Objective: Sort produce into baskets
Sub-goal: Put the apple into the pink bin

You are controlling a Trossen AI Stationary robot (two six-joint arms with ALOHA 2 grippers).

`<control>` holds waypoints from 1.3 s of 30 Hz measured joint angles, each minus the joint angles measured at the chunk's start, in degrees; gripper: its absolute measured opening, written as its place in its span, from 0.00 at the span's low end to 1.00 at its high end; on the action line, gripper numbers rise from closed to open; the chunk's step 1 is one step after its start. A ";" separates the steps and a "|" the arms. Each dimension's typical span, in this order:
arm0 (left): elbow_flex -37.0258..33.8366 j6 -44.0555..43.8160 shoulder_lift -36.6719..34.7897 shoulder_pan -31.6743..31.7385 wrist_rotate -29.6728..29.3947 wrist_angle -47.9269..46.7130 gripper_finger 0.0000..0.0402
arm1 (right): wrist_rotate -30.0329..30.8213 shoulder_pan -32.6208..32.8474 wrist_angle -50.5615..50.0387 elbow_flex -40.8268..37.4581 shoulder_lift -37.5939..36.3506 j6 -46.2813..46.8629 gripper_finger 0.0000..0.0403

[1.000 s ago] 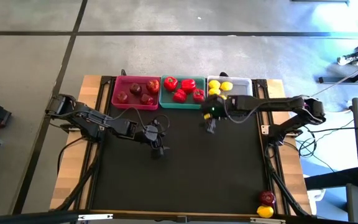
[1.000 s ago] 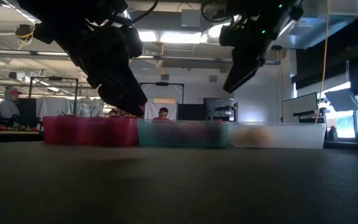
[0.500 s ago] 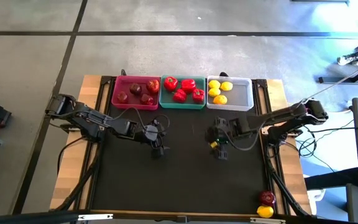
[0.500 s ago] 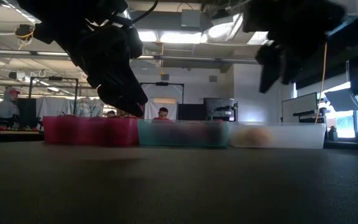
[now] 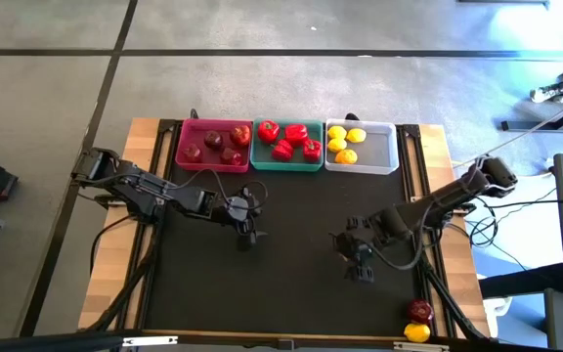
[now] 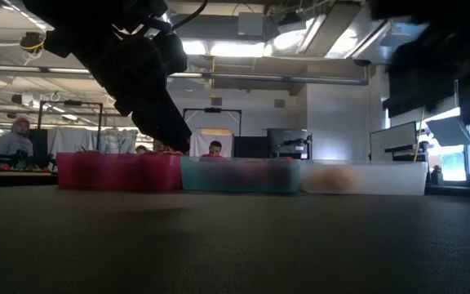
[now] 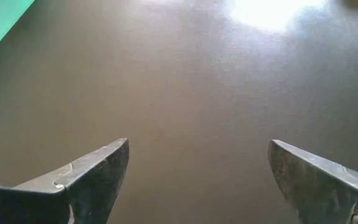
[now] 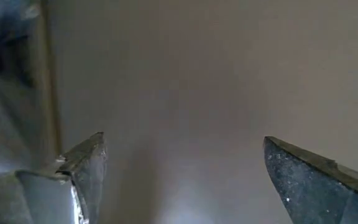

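Right claw point(image 5: 360, 266) spread apart, empty, heading toward dark red apple point(image 5: 419, 311) and yellow lemon point(image 5: 417, 332) left unsorted at surface point(image 5: 291, 293) corner; left claw point(image 5: 247, 231) apart, waiting mid-surface.

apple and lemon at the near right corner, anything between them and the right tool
Nothing visible. Bare black mat lies between the open right tool and the apple and lemon at the table's edge beside its arm.

The table point(image 5: 291, 284) has a matt black top, edged in pale wood. The baskets point(image 5: 286, 156) look like smooth plastic. The produce point(image 5: 281, 149) is glossy.
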 joint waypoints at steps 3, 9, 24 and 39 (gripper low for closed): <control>0.00 0.01 0.00 -0.01 0.00 -0.01 0.95 | -1.10 3.93 -0.02 0.00 0.00 3.80 0.88; 0.00 -0.46 0.00 0.00 0.00 -0.02 0.95 | -2.25 10.96 -0.02 0.00 0.00 12.96 0.88; 0.00 -1.74 0.00 0.41 -0.01 -0.04 0.95 | -11.73 27.78 -3.69 0.00 0.14 40.10 0.88; 0.00 -3.47 0.00 0.39 0.00 -0.34 0.95 | -14.37 34.44 -7.77 -2.73 0.24 47.90 0.88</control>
